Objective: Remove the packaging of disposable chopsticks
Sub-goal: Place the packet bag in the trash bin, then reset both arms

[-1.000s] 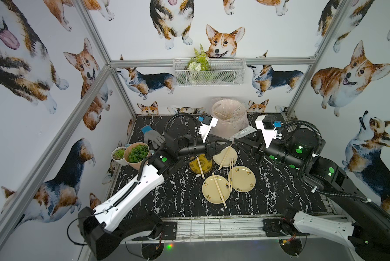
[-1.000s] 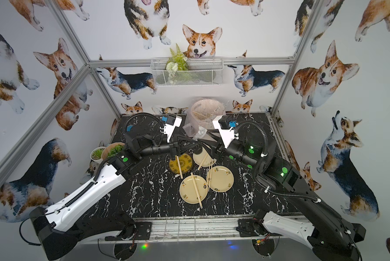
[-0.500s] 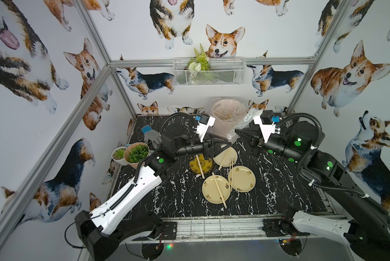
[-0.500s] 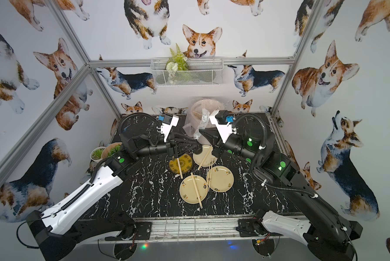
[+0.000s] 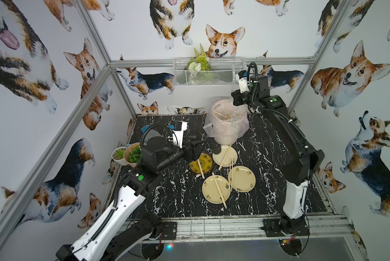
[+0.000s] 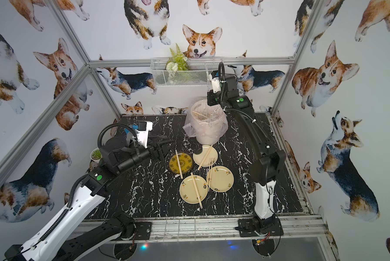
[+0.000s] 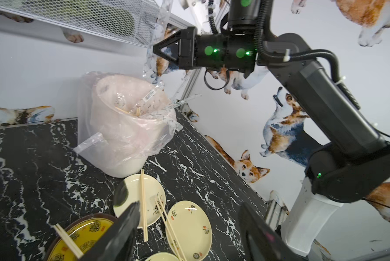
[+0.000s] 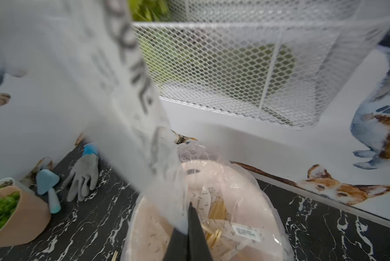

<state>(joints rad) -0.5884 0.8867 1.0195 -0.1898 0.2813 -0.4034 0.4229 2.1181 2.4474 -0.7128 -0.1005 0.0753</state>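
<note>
The black marbled worktop (image 5: pixel 167 194) lies bare at its near left. Its far middle carries the lined bin (image 5: pixel 225 135), and there we judge the step in hand to be: dropping a stripped wrapper.

The right arm reaches high over the bin, close under the mesh basket (image 5: pixel 207 74) on the far wall. We see little room upward or farther back, so the free way is straight down.

The pale plates (image 5: pixel 243 180) and the dark bowl (image 5: pixel 206 161) crowd the middle of the worktop, just near of the bin. Bare chopsticks (image 5: pixel 219 189) lie across them, so any sweep low over the middle risks scattering sticks.

The wrapper (image 7: pixel 150 65), a long clear sleeve, hangs above the bin's mouth, pinched at one end by the right fingers (image 7: pixel 155 48), which are pressed together on it. Such film is light and clingy. We would lower its tail inside the liner before letting go, keeping it off the rim.

The left fingers (image 5: pixel 197 142) stand spread and empty beside the bowl, well apart from the bin. We cannot tell whether any wrapped pair remains.
</note>
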